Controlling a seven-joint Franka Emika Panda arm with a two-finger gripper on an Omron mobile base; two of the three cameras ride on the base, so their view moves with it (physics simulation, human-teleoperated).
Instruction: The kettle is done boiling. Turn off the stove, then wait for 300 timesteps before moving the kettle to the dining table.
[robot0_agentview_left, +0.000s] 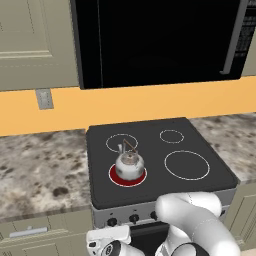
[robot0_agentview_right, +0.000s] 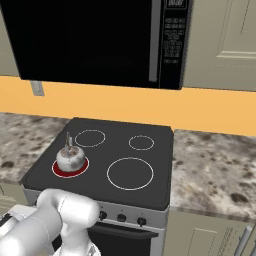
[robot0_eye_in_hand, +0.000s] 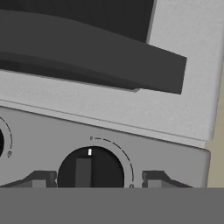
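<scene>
Home kitchen, rendered. Evidence: black glass stove with four white burner rings — front-left one glows red under a small metal kettle. Row of black knobs on the grey front panel. Black microwave mounted above, beige cabinets either side. Speckled marble counters flank the stove, orange backsplash behind — wall outlet on it.

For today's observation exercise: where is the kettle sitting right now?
The kettle sits on the stove's front-left burner, which glows red, in the left base view; the back-left ring is just behind it.
</scene>
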